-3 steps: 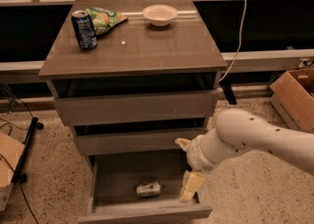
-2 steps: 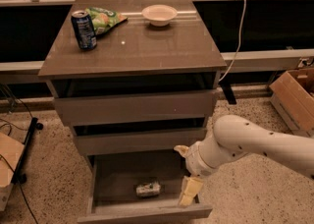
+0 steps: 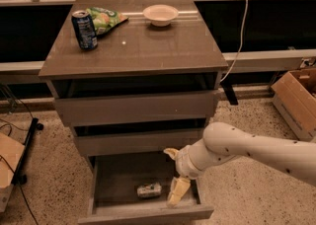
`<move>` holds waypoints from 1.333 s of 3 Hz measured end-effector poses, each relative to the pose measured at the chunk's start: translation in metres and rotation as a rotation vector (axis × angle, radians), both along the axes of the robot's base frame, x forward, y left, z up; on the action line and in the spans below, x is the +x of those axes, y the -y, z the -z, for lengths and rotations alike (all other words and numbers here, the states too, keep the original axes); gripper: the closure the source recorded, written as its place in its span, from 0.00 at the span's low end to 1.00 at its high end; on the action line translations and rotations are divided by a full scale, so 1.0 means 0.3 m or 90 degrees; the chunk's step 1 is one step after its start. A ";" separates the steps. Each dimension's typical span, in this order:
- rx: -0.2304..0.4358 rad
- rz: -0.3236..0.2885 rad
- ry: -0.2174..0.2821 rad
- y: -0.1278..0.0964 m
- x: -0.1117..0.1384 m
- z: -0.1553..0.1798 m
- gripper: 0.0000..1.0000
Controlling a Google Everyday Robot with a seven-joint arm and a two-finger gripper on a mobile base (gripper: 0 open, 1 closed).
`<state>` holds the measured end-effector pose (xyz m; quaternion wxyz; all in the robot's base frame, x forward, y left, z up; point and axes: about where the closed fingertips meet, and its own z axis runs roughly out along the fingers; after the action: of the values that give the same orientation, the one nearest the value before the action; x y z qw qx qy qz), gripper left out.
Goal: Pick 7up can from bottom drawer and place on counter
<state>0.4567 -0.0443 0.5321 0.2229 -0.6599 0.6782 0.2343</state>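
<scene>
The 7up can (image 3: 149, 190) lies on its side on the floor of the bottom drawer (image 3: 148, 215), which is pulled open. My gripper (image 3: 171, 176) reaches down into the drawer at the can's right. It is open, with one yellowish finger low beside the can (image 3: 177, 191) and the other higher up (image 3: 171, 153). It is close to the can and holds nothing. The counter (image 3: 143, 46) is the cabinet's glossy top, above the two upper drawers.
On the counter stand a dark blue can (image 3: 85, 30), a green chip bag (image 3: 104, 18) and a white bowl (image 3: 160, 14). A cardboard box (image 3: 298, 98) sits on the floor at right. A white cable (image 3: 242, 31) hangs beside the cabinet.
My gripper has moved left and a little lower inside the bottom drawer, closer to the can. The can has not moved.
</scene>
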 end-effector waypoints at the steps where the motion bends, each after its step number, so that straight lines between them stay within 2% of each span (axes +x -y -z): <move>1: 0.043 -0.007 -0.011 -0.050 0.028 0.140 0.00; 2: 0.052 -0.010 -0.034 -0.097 0.047 0.282 0.00; 3: 0.088 -0.010 -0.080 -0.149 0.076 0.453 0.00; 4: 0.086 -0.013 -0.081 -0.152 0.066 0.449 0.00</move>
<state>0.4764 0.0012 0.3974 0.2212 -0.6337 0.6670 0.3234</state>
